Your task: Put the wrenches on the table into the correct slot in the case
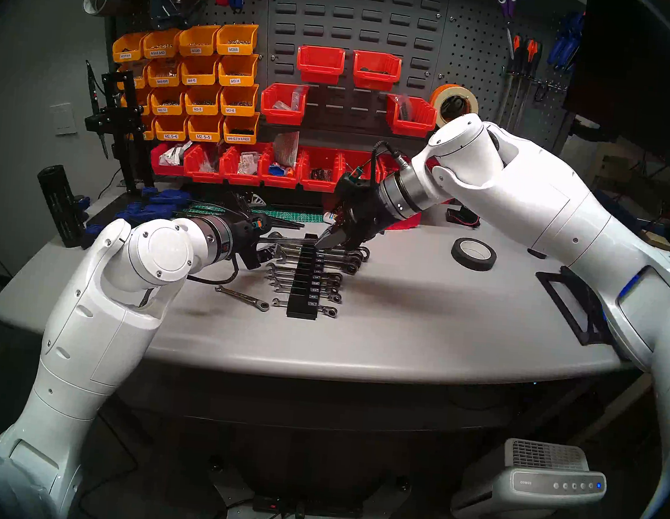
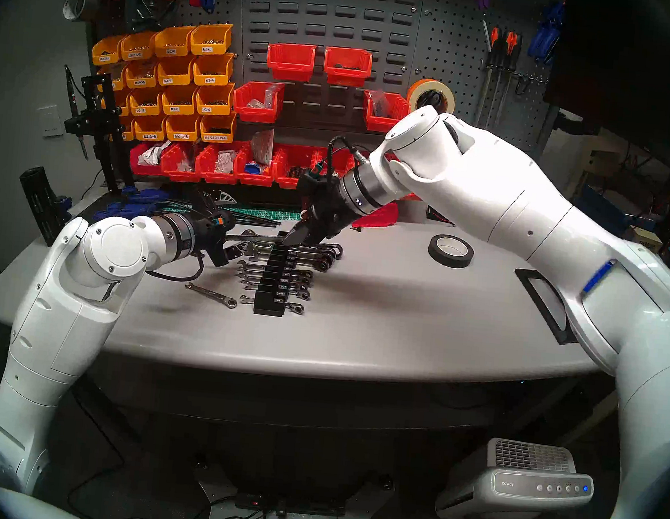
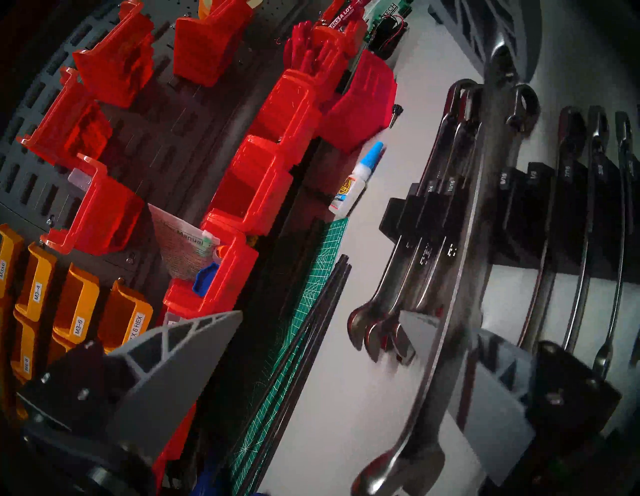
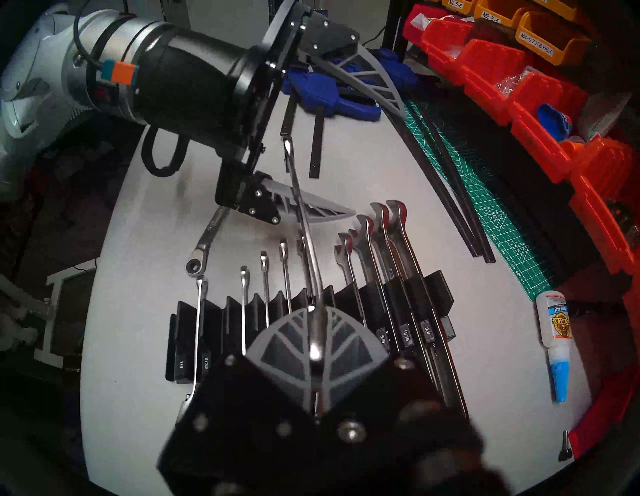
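Long wrench (image 4: 304,239): slim, shiny chrome, pinched in the closed right end effector (image 4: 317,353).
Left end effector (image 4: 311,145): spread wide, empty, around its far end.
Case (image 4: 374,304): matte black, ribbed, below.

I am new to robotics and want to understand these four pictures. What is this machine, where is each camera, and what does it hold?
It is a robot with two white arms, each ending in a two-finger gripper. Two wide pictures come from its head, two close ones from its wrists. On the grey table stands a black wrench rack, mostly filled; a short wrench lies loose beside it. The right gripper is shut on a long wrench above the rack. The left gripper is open, near that wrench's other end.
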Available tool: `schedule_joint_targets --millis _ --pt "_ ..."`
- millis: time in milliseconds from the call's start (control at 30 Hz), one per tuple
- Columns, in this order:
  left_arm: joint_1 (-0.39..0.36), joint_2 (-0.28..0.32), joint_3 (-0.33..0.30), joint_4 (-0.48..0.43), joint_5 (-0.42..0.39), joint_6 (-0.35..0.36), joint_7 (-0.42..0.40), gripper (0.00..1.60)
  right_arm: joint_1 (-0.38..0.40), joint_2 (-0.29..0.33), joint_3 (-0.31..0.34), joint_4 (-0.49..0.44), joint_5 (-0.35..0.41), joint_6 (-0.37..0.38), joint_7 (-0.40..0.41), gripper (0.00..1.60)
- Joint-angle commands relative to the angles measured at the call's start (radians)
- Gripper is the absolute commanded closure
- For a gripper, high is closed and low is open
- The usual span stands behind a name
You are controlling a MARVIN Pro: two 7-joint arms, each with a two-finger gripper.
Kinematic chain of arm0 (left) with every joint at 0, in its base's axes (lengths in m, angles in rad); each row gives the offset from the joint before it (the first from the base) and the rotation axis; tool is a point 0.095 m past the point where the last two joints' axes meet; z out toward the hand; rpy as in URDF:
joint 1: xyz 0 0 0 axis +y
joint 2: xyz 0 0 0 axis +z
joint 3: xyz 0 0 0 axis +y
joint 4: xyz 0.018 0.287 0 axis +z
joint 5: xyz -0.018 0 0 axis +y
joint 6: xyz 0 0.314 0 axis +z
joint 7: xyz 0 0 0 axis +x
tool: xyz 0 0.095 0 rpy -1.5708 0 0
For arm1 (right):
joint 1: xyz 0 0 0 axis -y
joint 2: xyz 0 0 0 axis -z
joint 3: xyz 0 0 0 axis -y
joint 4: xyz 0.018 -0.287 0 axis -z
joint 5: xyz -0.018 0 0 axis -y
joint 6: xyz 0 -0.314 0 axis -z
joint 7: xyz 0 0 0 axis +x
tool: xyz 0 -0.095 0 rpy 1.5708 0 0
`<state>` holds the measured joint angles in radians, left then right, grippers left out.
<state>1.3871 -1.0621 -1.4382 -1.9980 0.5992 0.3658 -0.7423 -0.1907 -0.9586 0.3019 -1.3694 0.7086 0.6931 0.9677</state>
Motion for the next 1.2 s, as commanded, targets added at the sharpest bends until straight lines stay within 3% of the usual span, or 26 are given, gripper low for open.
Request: schedule_joint_targets --millis 0,400,1167 --pt "-0.029 0.008 -0.006 -0.05 0.003 -0.001 -0.008 0.0 0.027 0.033 0.028 -0.023 0.005 0.019 -0.011 1.6" --pt "0.003 0.027 -0.029 -0.06 0.006 -0.001 -0.023 0.0 0.011 0.064 0.035 -0.015 0.018 0.021 -0.027 1.6" --pt "-0.02 0.006 -0.035 -0.072 -0.012 0.023 -0.031 0.0 -0.004 0.074 0.036 0.03 0.046 -0.011 -0.033 1.6"
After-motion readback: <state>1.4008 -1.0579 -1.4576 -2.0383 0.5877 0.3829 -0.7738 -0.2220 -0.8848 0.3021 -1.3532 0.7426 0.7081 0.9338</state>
